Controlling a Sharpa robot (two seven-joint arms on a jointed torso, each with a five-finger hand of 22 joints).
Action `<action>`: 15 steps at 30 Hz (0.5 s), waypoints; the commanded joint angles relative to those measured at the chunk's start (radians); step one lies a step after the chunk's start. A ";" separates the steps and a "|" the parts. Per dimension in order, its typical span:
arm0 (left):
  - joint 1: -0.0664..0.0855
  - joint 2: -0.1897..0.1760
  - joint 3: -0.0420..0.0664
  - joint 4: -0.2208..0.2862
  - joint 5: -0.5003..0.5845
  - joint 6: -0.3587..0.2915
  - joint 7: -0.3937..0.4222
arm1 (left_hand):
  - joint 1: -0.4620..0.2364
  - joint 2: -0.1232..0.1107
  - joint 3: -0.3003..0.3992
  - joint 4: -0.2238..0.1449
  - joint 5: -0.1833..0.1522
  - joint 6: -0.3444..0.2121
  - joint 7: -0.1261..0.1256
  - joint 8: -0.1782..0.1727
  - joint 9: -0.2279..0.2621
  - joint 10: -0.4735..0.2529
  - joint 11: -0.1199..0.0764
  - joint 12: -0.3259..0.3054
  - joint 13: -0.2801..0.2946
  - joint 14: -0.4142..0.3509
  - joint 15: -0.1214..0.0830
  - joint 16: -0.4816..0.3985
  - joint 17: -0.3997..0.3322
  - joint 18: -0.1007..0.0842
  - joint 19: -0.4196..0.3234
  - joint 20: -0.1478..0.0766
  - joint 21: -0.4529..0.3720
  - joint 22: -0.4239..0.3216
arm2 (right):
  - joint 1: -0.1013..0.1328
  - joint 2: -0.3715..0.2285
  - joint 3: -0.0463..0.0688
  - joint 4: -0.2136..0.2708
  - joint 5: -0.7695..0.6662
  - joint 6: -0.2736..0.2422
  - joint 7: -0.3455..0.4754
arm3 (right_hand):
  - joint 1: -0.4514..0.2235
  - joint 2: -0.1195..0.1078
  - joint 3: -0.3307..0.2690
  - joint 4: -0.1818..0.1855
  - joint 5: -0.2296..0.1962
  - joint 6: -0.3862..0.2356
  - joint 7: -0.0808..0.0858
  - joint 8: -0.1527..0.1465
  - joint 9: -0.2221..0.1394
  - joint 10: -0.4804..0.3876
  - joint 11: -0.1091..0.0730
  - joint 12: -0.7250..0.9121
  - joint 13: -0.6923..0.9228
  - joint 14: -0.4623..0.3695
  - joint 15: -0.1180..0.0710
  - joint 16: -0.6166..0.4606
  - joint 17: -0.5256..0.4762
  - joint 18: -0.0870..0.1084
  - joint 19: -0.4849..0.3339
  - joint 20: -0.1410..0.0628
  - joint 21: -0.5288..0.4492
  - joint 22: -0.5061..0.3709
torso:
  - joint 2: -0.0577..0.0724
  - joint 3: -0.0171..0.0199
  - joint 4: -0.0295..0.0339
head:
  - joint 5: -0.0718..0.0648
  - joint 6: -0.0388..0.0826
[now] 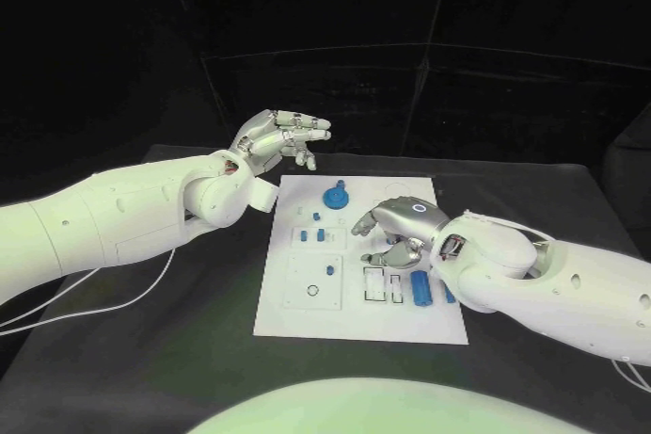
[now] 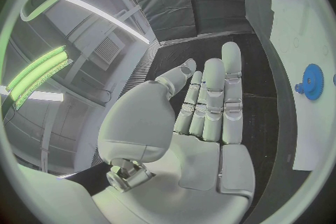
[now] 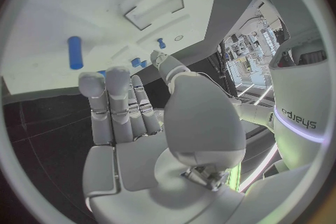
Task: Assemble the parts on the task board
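Observation:
The white task board (image 1: 306,316) lies in the middle of the black table. A blue gear (image 1: 335,199) stands near its far edge, with small blue parts (image 1: 313,234) just in front of it. A blue cylinder (image 1: 422,288) lies near the board's right side, beside empty rectangular slots (image 1: 376,283). My right hand (image 1: 401,232) hovers over the board's middle right, fingers pointing left and slanting down, holding nothing. My left hand (image 1: 285,135) is raised off the board's far left corner, fingers apart and empty. The left wrist view shows the gear (image 2: 310,82); the right wrist view shows the cylinder (image 3: 75,51) and slots (image 3: 154,8).
Black table (image 1: 163,359) surrounds the board on all sides. A thin white cable (image 1: 129,297) trails across the table at the left. A black curtain closes off the back.

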 commanded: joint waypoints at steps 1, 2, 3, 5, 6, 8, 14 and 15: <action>0.002 0.000 0.001 0.002 0.005 0.008 0.011 | 0.005 0.009 -0.006 -0.003 0.003 -0.008 0.000 0.003 0.001 -0.007 0.001 0.002 0.001 -0.004 0.003 0.004 -0.001 0.014 0.005 0.002 -0.003 -0.002 | 0.019 -0.018 0.001 0.001 -0.052 0.060 -0.046 | 0.033 0.034 -0.125 0.022 -0.025 0.003 -0.012 -0.005 -0.002 -0.028 0.005 0.007 0.001 -0.001 0.002 -0.005 -0.012 0.009 -0.009 0.003 -0.018 -0.018 | 0.001 -0.0019 0.0035 | -0.012 0.008; 0.002 0.000 0.001 0.002 0.005 0.009 0.010 | 0.005 0.009 -0.006 -0.003 0.003 -0.008 0.000 0.003 0.001 -0.007 0.001 0.002 0.001 -0.004 0.003 0.004 -0.001 0.014 0.005 0.002 -0.003 -0.002 | 0.023 -0.023 0.001 -0.003 -0.056 0.066 -0.052 | 0.050 0.044 -0.165 0.032 -0.028 0.003 -0.012 -0.006 -0.002 -0.034 0.007 0.015 0.001 -0.001 0.002 -0.006 -0.015 0.009 -0.009 0.005 -0.022 -0.023 | 0.001 -0.0022 0.0039 | -0.012 0.009; 0.002 0.000 0.001 0.002 0.005 0.009 0.010 | 0.005 0.009 -0.006 -0.003 0.003 -0.008 0.000 0.003 0.001 -0.007 0.001 0.002 0.001 -0.004 0.003 0.004 -0.001 0.014 0.005 0.002 -0.003 -0.002 | 0.026 -0.026 0.001 -0.006 -0.059 0.069 -0.055 | 0.068 0.053 -0.200 0.041 -0.028 0.004 -0.012 -0.007 -0.002 -0.039 0.007 0.023 0.002 -0.001 0.002 -0.007 -0.020 0.009 -0.009 0.006 -0.026 -0.026 | 0.001 -0.0019 0.0038 | -0.012 0.009; 0.002 0.001 0.001 0.001 0.005 0.011 0.009 | 0.005 0.009 -0.006 -0.003 0.003 -0.008 0.000 0.003 0.001 -0.007 0.001 0.002 0.001 -0.004 0.003 0.004 -0.001 0.014 0.005 0.002 -0.003 -0.002 | 0.031 -0.033 0.001 -0.013 -0.065 0.077 -0.061 | 0.084 0.061 -0.233 0.054 -0.037 0.003 -0.012 -0.008 -0.002 -0.051 0.008 0.030 0.001 -0.002 0.004 -0.011 -0.027 0.012 -0.011 0.005 -0.031 -0.032 | 0.001 -0.0012 0.0030 | -0.011 0.010; 0.002 0.001 0.001 0.000 0.005 0.011 0.009 | 0.005 0.008 -0.006 -0.003 0.003 -0.008 0.000 0.004 0.001 -0.007 0.001 0.003 0.002 -0.004 0.003 0.004 -0.002 0.014 0.005 0.002 -0.003 -0.002 | 0.033 -0.035 0.001 -0.016 -0.067 0.079 -0.063 | 0.091 0.064 -0.240 0.058 -0.039 0.001 -0.013 -0.009 -0.003 -0.055 0.007 0.031 0.000 -0.002 0.004 -0.012 -0.030 0.010 -0.011 0.006 -0.032 -0.033 | 0.002 0.0004 0.0023 | -0.011 0.011; 0.001 0.002 0.001 -0.002 0.005 0.012 0.008 | 0.005 0.008 -0.007 -0.003 0.002 -0.008 0.000 0.004 0.001 -0.007 0.001 0.003 0.002 -0.004 0.003 0.005 -0.002 0.014 0.006 0.002 -0.003 -0.002 | 0.036 -0.036 0.002 -0.022 -0.070 0.081 -0.062 | 0.097 0.067 -0.247 0.062 -0.041 0.000 -0.015 -0.010 -0.003 -0.059 0.009 0.033 0.000 -0.003 0.004 -0.013 -0.031 0.011 -0.011 0.005 -0.033 -0.034 | 0.002 -0.0001 0.0011 | -0.013 0.012; 0.001 0.006 0.000 -0.006 0.005 0.017 0.007 | 0.005 0.008 -0.007 -0.003 0.002 -0.008 0.000 0.004 0.001 -0.007 0.001 0.003 0.002 -0.004 0.003 0.005 -0.002 0.014 0.006 0.002 -0.003 -0.002 | 0.039 -0.024 0.001 -0.041 -0.074 0.096 -0.054 | 0.127 0.086 -0.257 0.066 -0.044 0.001 -0.021 -0.008 -0.003 -0.064 0.010 0.043 0.000 -0.001 0.005 -0.013 -0.035 0.012 -0.010 0.005 -0.036 -0.037 | 0.002 -0.0008 0.0038 | -0.017 0.014; 0.001 0.006 0.000 -0.006 0.005 0.017 0.007 | 0.005 0.008 -0.007 -0.003 0.002 -0.008 0.000 0.004 0.001 -0.007 0.001 0.003 0.002 -0.004 0.003 0.005 -0.002 0.014 0.006 0.002 -0.003 -0.002 | 0.039 -0.022 0.001 -0.043 -0.074 0.103 -0.054 | 0.134 0.090 -0.257 0.065 -0.045 0.002 -0.021 -0.008 -0.002 -0.064 0.009 0.046 0.000 0.001 0.004 -0.011 -0.033 0.012 -0.009 0.005 -0.036 -0.036 | 0.002 -0.0009 0.0046 | -0.018 0.013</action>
